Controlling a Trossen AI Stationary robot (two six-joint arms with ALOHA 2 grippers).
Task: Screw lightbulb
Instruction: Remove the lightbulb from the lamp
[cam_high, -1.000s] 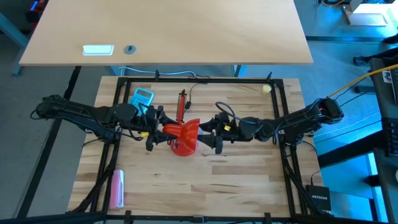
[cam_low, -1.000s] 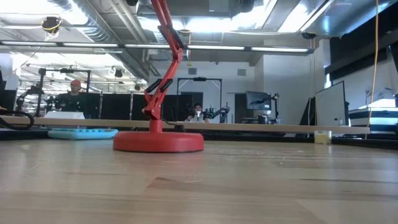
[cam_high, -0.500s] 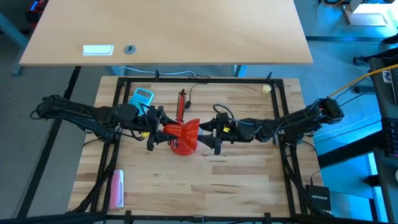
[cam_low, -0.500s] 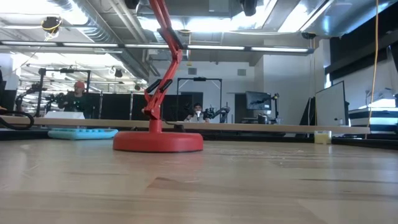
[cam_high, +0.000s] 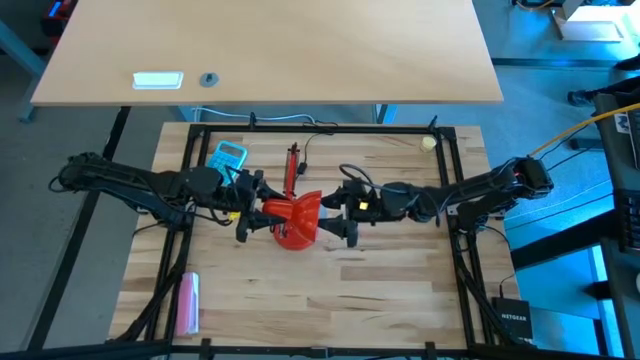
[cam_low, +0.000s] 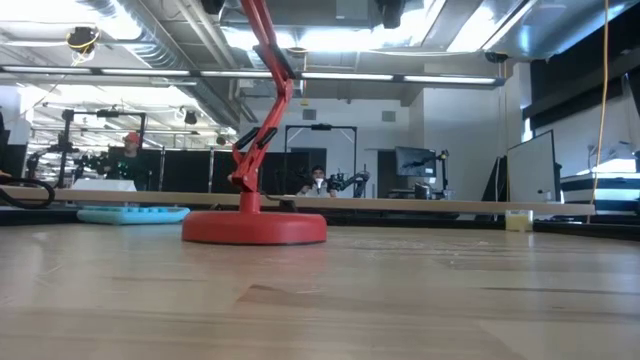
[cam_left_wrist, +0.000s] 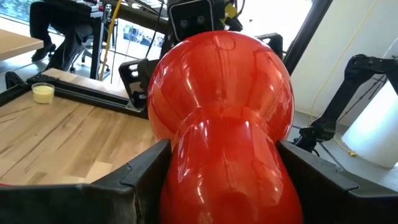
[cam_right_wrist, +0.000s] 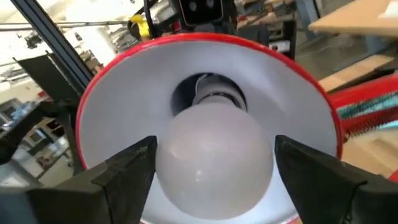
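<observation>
The lightbulb (cam_right_wrist: 214, 163) sits between the right gripper (cam_right_wrist: 214, 177) fingers, which close on its round globe, its base at the socket inside the red lamp shade (cam_right_wrist: 124, 93). The left gripper (cam_left_wrist: 224, 168) clamps the shade's narrow neck from behind, above the table (cam_high: 380, 290).

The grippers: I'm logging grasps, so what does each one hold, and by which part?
The left gripper clamps the red lamp shade around its narrow neck. The right gripper holds the lightbulb by its round globe, base toward the socket.
</observation>
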